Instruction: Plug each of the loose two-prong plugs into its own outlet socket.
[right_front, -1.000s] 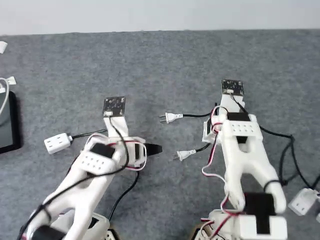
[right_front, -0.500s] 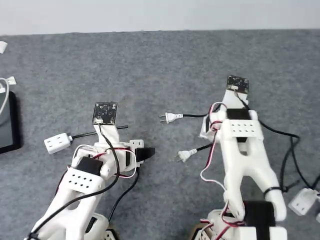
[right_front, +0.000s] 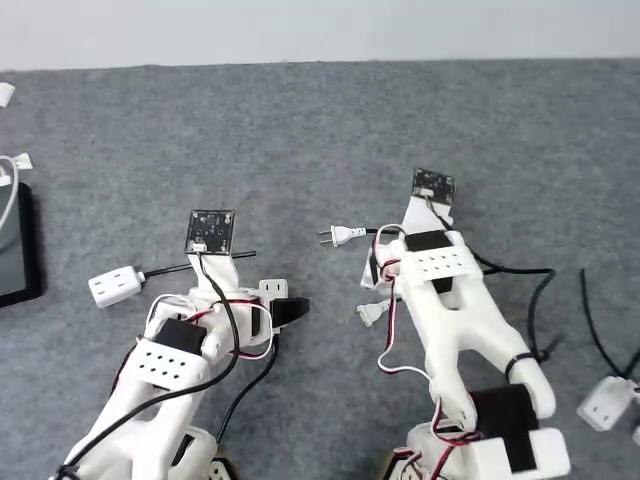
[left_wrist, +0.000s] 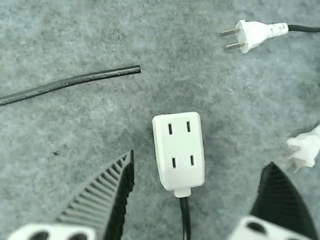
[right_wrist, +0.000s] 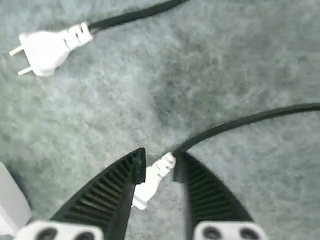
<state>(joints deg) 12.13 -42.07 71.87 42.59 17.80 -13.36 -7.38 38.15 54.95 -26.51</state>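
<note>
Placement followed the mating sequence, it was judged. The jaws of the right arm (right_front: 455, 300) were open around the cord end of the near plug (right_wrist: 150, 181), with the prongs left free for insertion. The jaws of the left arm (right_front: 165, 365) were held wide apart, one on each side of the centre outlet block (left_wrist: 178, 151), presumably to steady it. No contact was seen there.

The block lay on the surface (right_front: 300, 130) at 9 o'clock of the near plug. The far plug (right_front: 345, 236) lay at 12 o'clock of it.

Counted:
- two plugs, both unplugged
- three outlet blocks, including the left outlet block (right_front: 115, 285) and the right outlet block (right_front: 607, 400)
- two arms
</note>
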